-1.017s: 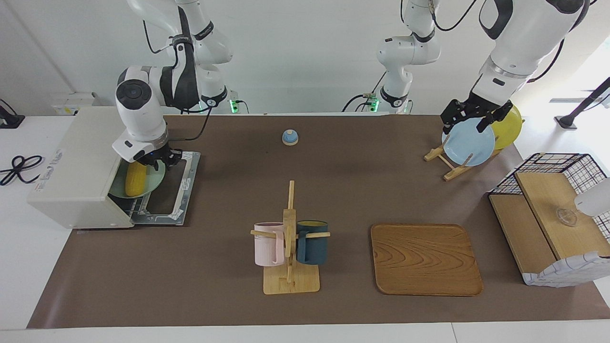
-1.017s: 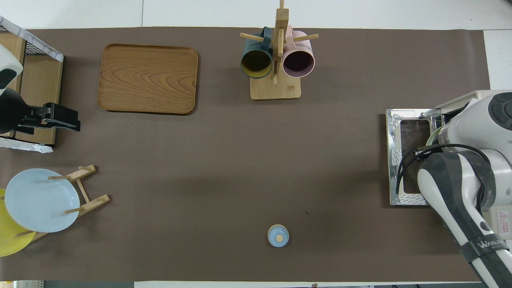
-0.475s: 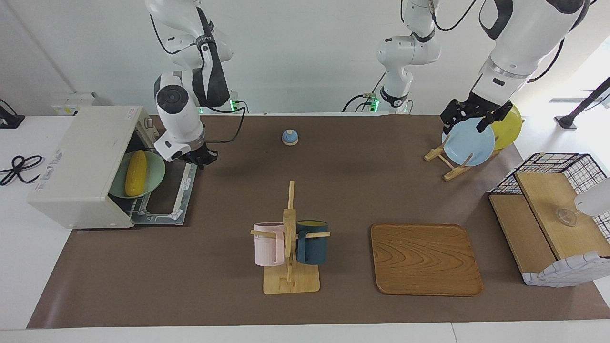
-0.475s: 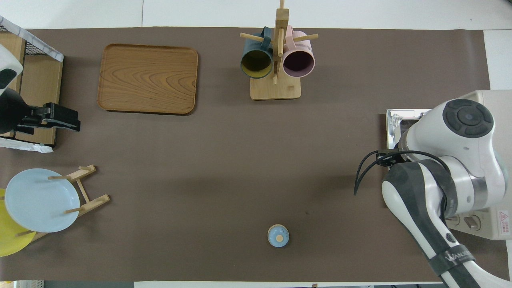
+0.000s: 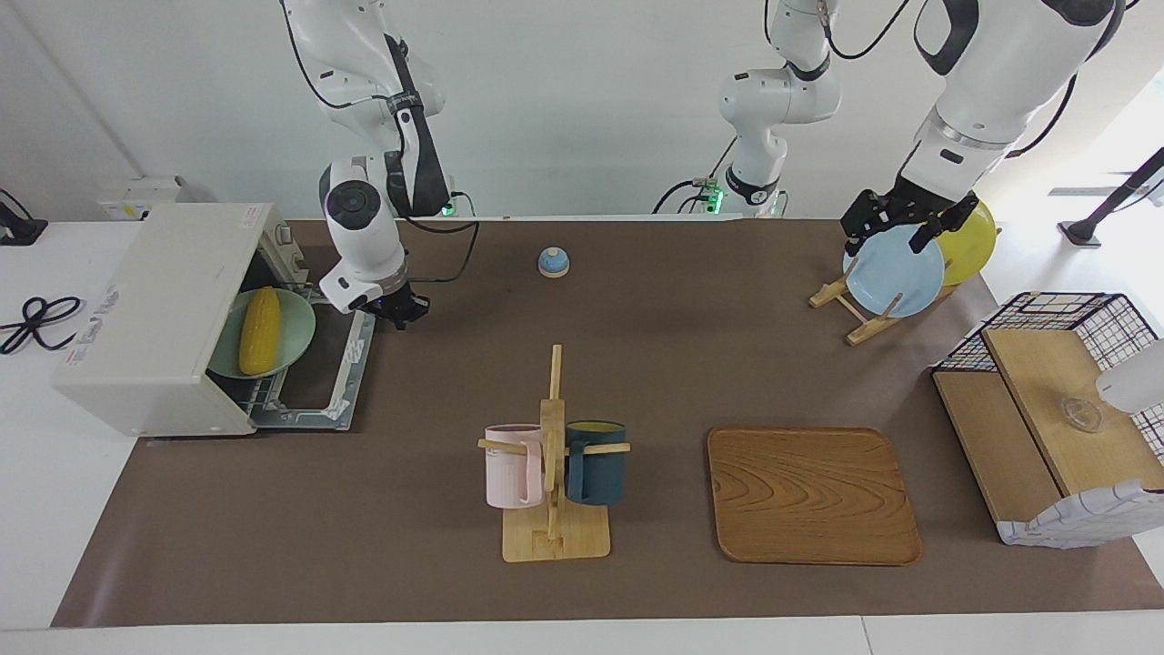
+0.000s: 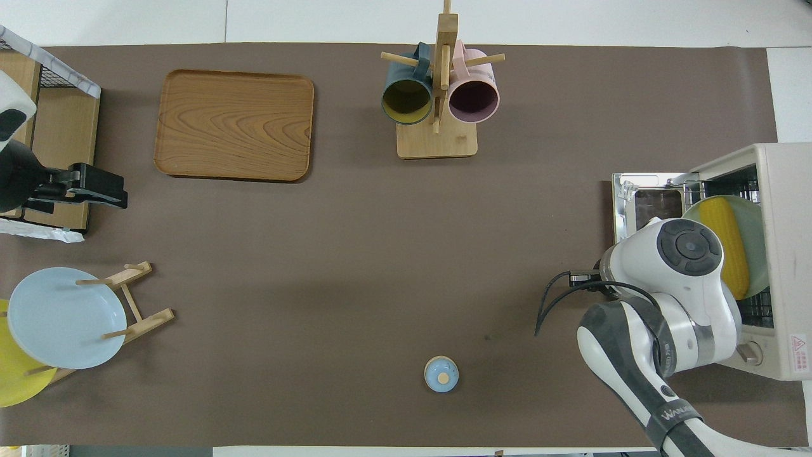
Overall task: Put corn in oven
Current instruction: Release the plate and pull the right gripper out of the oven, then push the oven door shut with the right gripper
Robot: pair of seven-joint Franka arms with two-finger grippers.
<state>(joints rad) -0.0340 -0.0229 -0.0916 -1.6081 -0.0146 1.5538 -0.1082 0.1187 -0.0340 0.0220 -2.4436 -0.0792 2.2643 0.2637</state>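
The yellow corn [image 5: 259, 330] lies on a pale green plate [image 5: 296, 344] on the wire rack in the mouth of the off-white oven [image 5: 155, 309]. The plate sticks partly out over the oven's dropped-down door [image 5: 314, 382]. The corn [image 6: 726, 244] and the oven [image 6: 786, 254] also show in the overhead view. My right gripper [image 5: 403, 311] is empty, over the mat beside the door's edge and apart from the plate. My left gripper [image 5: 887, 238] is open high up near the plate rack. It also shows in the overhead view [image 6: 95, 190].
A mug rack [image 5: 553, 455] holding a pink and a dark blue mug stands mid-table. A wooden tray [image 5: 812, 496] lies beside it. A small blue knob [image 5: 553, 262] sits near the robots. A plate rack [image 5: 855, 314] and a wire shelf [image 5: 1055, 428] are at the left arm's end.
My right gripper has closed and drawn away from the plate at the oven mouth toward the table's middle. The plate with the corn stays on the rack. The left arm has not moved.
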